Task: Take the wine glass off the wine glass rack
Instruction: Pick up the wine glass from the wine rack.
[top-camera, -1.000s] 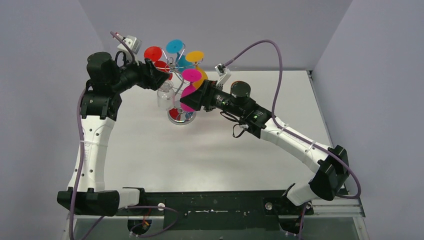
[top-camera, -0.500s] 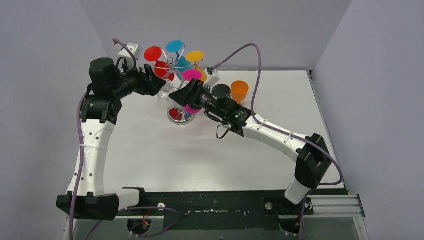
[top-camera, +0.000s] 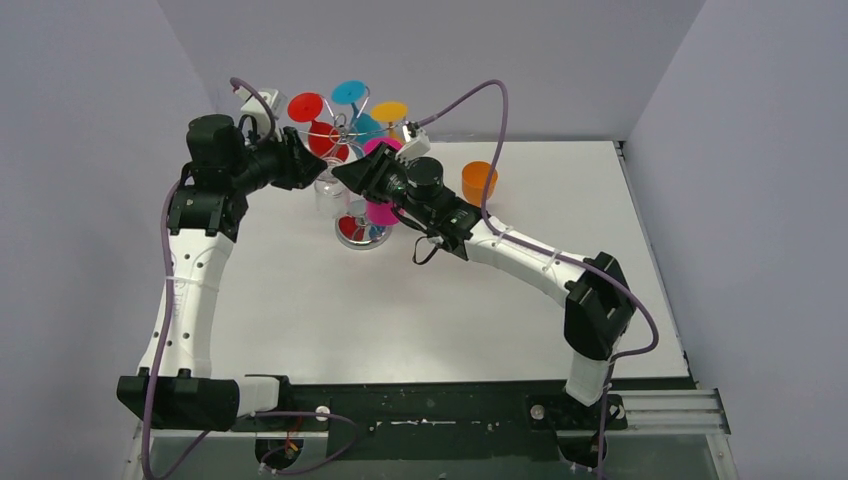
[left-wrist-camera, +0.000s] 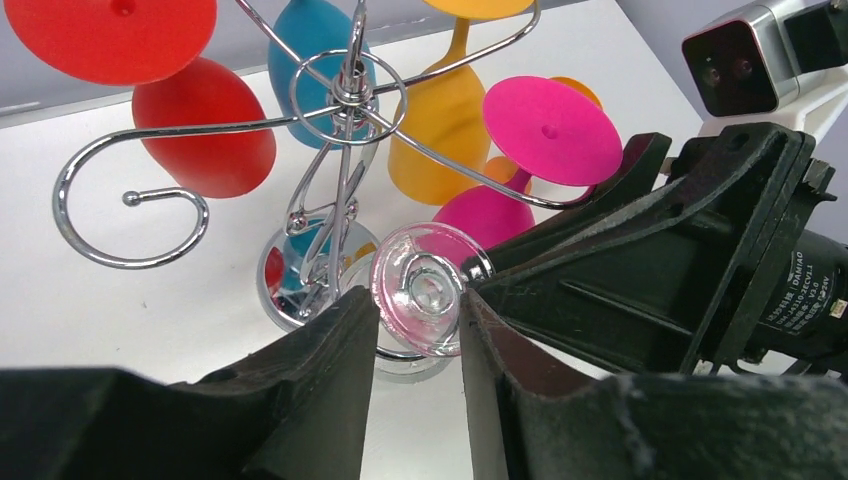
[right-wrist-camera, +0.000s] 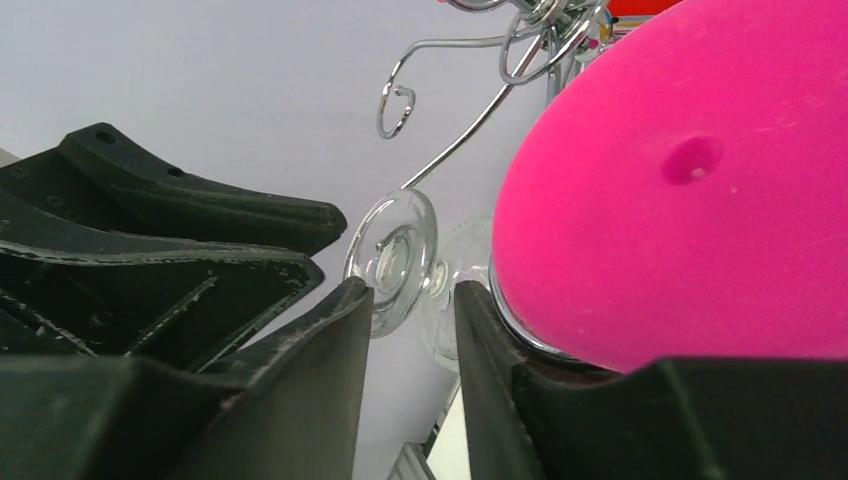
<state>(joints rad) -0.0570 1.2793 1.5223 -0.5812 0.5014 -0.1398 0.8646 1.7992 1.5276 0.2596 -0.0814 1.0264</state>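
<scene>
**Two-arm approach to the hanging glass.** The clear, stemmed wine glass (left-wrist-camera: 420, 292) sits foot-uppermost at the outer end of one curled arm of the silver wire rack (left-wrist-camera: 348, 85), just beside the pink plastic glass (right-wrist-camera: 690, 180). Whether its foot rests on the wire cannot be told.

The left gripper (left-wrist-camera: 418, 300) brackets the round foot, its fingers a narrow gap apart. The right gripper (right-wrist-camera: 412, 290) brackets the stem from the opposite side, with a similar gap. Whether either pair pinches the glass cannot be told.

You do best to let one gripper take a firm hold on the stem just under the foot. Then draw the foot outward along the wire arm. Hold the glass upright and clear of the pink plastic glass, so that the light rack is not dragged or tipped.
</scene>
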